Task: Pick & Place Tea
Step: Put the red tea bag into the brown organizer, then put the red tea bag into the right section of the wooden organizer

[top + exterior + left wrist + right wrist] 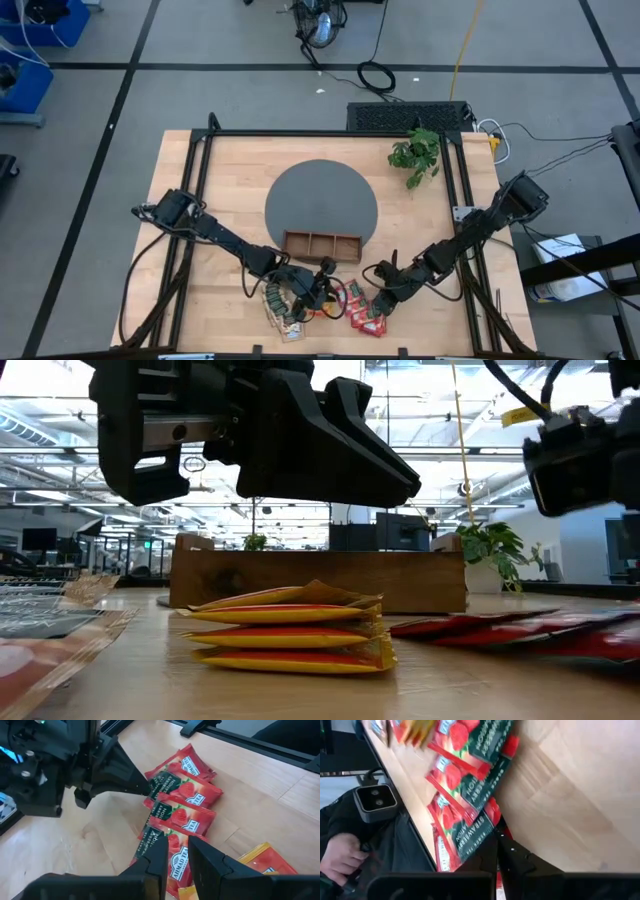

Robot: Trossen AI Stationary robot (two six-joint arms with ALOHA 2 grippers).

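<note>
**Right end effector clamped on a red sachet at the desk's front edge**

Nearest the front edge of the desk (200,180), the red sachets (367,312) are seen lying flat in a loose, overlapping row. The right end effector (378,293) is set at that row's outer end, and its fingers are drawn together on the edge of one red sachet (470,832), whose long axis runs straight away from the fingertips. The pinch is at the sachet's near short end, so a lift would be judged to leave most of its length hanging forward.

Just beside them, a small stack of orange-yellow sachets (290,628) rests under the left end effector (318,290), whose fingers are held slightly apart with nothing between them. The dark green sachets (280,312) lie further to the left.

Beyond the tea, the wooden tray (321,245) is placed across the near rim of a grey round mat (320,195); it is reached about equally by both arms.
</note>
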